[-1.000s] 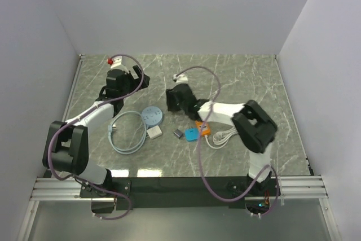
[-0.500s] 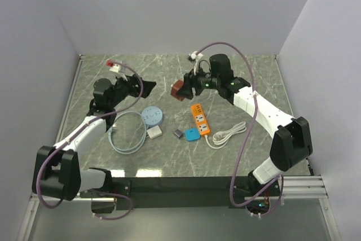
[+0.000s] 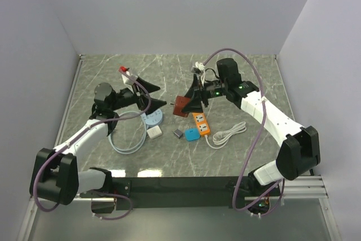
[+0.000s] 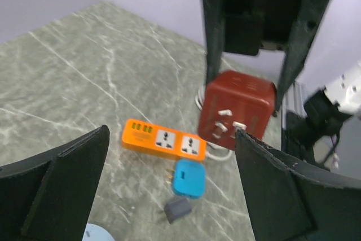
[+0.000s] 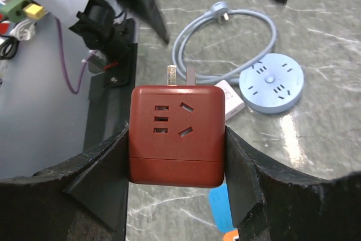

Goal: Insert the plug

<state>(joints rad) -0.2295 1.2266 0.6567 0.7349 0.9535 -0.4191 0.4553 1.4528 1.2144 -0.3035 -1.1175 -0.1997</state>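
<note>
Holding the red cube plug (image 5: pixel 176 139) aloft, near the orange strip (image 4: pixel 162 139).
My right fingers (image 5: pixel 104 173) clamp its flat sides above the surface (image 3: pixel 248 77), I judge to leave the prongs (image 5: pixel 172 75) free; left fingers (image 4: pixel 62 184) hang spread, empty.

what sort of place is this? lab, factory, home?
Probably a lab test cell: plain white walls boxing in a table, two arms on a metal rail, an orange power strip and a blue plug laid out.
</note>
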